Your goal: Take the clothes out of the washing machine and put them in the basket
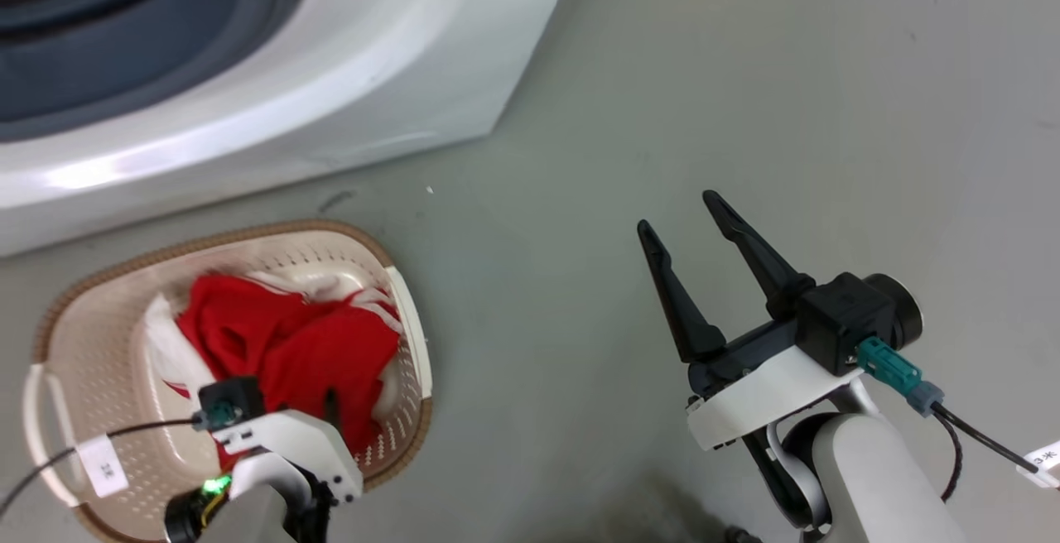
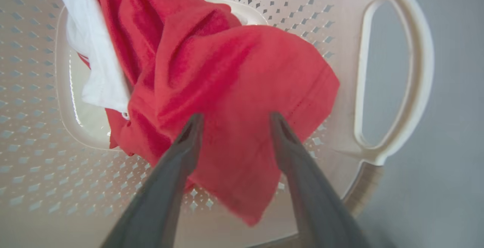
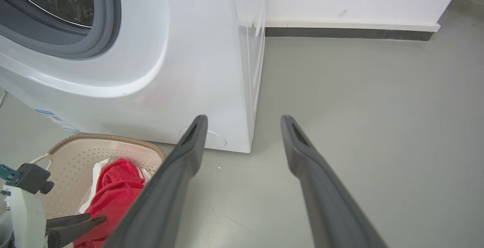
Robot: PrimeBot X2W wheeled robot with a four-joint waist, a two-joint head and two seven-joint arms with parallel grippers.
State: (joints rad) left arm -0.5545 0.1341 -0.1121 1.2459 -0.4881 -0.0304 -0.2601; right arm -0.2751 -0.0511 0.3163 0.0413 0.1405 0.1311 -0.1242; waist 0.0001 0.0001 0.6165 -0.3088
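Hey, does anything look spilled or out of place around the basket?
Nothing stands out. The clothes lie bunched inside the basket, none over its rim or on the floor. Only a small dark scuff marks the floor beside the washing machine.

The washing machine (image 1: 373,71) blocks the space behind the basket (image 1: 248,234); clothes (image 1: 315,353) heap inside the basket; the floor (image 1: 787,96) right of it lies open.

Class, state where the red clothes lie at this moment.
In the head view the clothes lie in the basket at the lower left, on the floor before the washing machine, beneath the left gripper.
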